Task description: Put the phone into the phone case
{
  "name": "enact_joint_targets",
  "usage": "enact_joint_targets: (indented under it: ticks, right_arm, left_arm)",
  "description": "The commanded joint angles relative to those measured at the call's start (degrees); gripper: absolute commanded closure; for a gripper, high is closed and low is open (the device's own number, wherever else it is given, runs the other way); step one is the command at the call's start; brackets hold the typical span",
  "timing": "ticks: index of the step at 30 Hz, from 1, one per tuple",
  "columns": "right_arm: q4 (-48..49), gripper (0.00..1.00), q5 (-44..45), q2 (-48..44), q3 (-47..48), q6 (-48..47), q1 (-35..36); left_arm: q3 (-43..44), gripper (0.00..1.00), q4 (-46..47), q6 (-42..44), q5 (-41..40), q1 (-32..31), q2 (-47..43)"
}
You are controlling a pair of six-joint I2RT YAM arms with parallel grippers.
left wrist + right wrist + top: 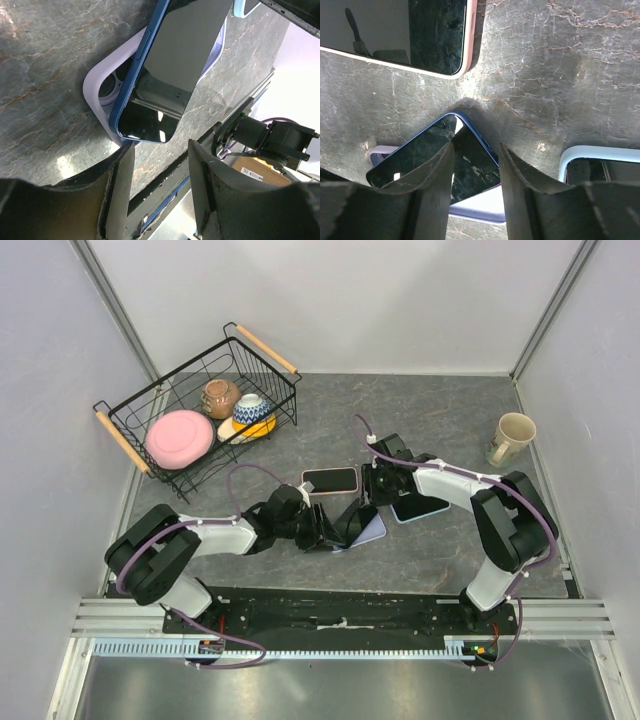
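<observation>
jaws first: my left gripper (160, 155) is standing spread, with nothing lying between its two fingers (117, 190); through the gap i am seeing bare table (45, 100) and its dark edge. just past those fingertips the phone (165, 75) is lying, blue-edged, dark glass up, its rounded end nearest the jaws and its length running away from them. it is resting askew across the phone case (97, 82), a pale lilac shell whose corner with the camera cutout is sticking out to the left of the phone. the phone is lying on the case, not seated in it.

my right gripper (475, 150) is also standing parted, meeting the same phone at its other end. a corner of the phone is showing in the gap between the fingers; whether the pads are touching it i cannot tell. a strip of lilac case is peeking out below it.

beyond these fingertips, to the left, a second phone (420, 35) with a pink rim is lying flat, apart from the blue one. to the right of the jaws a third phone (600, 167) with a light blue rim is lying.

farthest off, a wire basket (270, 352) is holding a pink bowl (180, 438), and a mug (510, 438) is standing alone.
</observation>
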Motion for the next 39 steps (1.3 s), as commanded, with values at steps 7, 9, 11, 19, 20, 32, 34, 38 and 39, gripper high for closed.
enact_joint_targets:
  ticks: [7,9,11,19,20,32,34,38,39]
  right_arm:
    - [1.6,0.67,-3.5,-1.2,-4.0,-0.2,-0.3]
    - [1.4,0.71,-3.9,-2.1,-5.1,0.0,-0.3]
    - [1.6,0.72,-4.1,-3.0,-5.7,0.4,-0.3]
    - [1.4,0.75,-6.1,-6.2,-7.1,1.0,-0.3]
    - [1.5,0.76,-6.3,-6.5,-7.2,1.2,-0.3]
    - [1.2,0.78,-8.2,-9.7,-8.0,1.8,-0.3]
    - [0.7,0.76,-8.0,-10.3,-7.5,1.8,-0.3]
    - [0.0,0.72,-7.6,-11.8,-5.5,1.4,-0.3]
    - [-0.1,0.71,-7.5,-12.6,-5.1,1.4,-0.3]
  left_arm:
    - [-1.9,0.47,6.7,-3.7,-5.8,-0.2,2.5]
    - [-2.5,0.47,7.8,-4.3,-7.0,-0.2,2.4]
    - [-3.0,0.5,9.3,-4.6,-7.7,-0.2,2.1]
    - [-3.3,0.56,18.2,-7.0,-8.1,-0.1,3.3]
    - [-3.2,0.56,19.2,-7.3,-7.9,-0.2,4.1]
    - [-1.9,0.88,30.5,-8.5,-8.7,-0.2,5.8]
    - [-2.1,0.98,29.1,-7.5,-9.8,-0.2,3.2]
    - [-1.1,0.98,23.1,-2.9,-11.9,0.0,-2.1]
    - [-0.3,0.98,22.0,-1.8,-11.9,0.1,-3.2]
